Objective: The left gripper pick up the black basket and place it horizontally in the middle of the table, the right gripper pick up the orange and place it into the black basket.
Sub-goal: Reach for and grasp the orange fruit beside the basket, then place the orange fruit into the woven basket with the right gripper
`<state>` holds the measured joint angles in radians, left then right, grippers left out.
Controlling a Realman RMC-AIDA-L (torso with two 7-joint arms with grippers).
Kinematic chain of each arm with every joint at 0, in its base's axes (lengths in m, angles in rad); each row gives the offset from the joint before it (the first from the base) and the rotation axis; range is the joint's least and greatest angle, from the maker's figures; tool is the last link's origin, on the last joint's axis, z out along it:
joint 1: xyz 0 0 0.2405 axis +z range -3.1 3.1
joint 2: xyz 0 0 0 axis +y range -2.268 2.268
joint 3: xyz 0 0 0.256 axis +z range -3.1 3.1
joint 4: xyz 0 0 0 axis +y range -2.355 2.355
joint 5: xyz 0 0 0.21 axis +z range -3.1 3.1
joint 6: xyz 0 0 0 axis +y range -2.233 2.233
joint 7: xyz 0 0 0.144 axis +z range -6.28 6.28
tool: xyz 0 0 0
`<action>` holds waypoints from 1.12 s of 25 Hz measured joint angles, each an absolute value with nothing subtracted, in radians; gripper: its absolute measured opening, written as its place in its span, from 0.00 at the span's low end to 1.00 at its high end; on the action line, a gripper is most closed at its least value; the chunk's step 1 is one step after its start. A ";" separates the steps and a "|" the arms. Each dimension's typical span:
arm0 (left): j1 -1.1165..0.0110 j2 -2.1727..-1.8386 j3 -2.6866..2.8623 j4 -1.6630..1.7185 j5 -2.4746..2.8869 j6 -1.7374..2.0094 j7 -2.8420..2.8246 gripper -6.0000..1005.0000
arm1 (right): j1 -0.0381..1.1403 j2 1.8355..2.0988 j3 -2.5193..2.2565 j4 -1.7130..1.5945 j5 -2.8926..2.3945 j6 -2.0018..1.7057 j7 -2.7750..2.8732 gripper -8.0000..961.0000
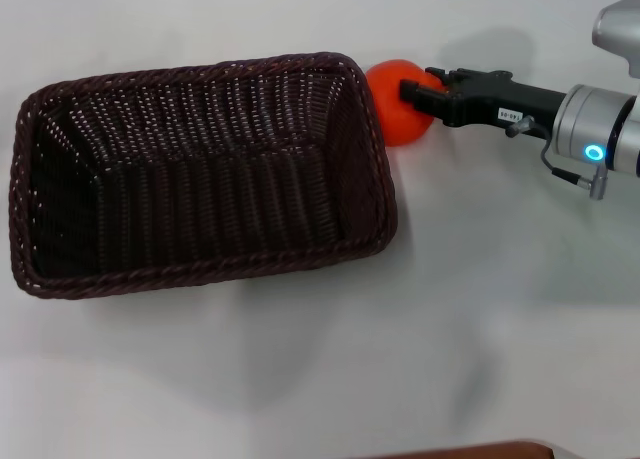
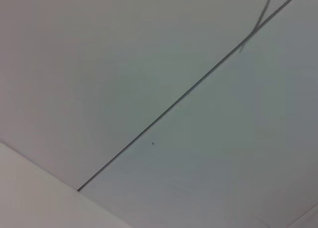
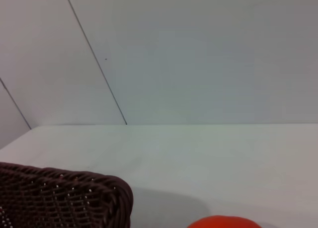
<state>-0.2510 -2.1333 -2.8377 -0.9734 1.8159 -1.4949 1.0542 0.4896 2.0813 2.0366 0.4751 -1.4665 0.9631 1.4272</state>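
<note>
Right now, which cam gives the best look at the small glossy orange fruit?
Head view: the small glossy orange fruit shows nearly whole beside the dark woven basket, at the right gripper. Right wrist view catches only its top edge. Left wrist view shows none.

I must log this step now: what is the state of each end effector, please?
Left end effector: not in view.
Right end effector: closing on the orange, just outside the black basket, by its far right corner.

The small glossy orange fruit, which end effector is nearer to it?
Right. The right end effector is closing on the small glossy orange fruit beside the dark woven basket; the left one is out of view.
</note>
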 joint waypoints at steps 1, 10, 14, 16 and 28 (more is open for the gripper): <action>-0.253 -2.132 -2.838 -0.968 1.812 -1.494 1.054 0.73 | 0.488 2.081 2.036 0.479 -1.466 0.963 1.431 0.69; -0.270 -2.111 -2.837 -0.918 1.806 -1.490 1.055 0.72 | 0.485 2.075 2.033 0.486 -1.467 0.970 1.461 0.39; -0.271 -2.110 -2.840 -0.916 1.806 -1.486 1.055 0.72 | 0.472 2.073 2.033 0.524 -1.467 0.984 1.486 0.31; -0.272 -2.111 -2.841 -0.915 1.805 -1.485 1.055 0.72 | 0.453 2.074 2.034 0.570 -1.467 1.007 1.507 0.28; -0.274 -2.111 -2.841 -0.913 1.802 -1.485 1.055 0.72 | 0.310 2.089 2.028 0.942 -1.421 1.223 1.630 0.20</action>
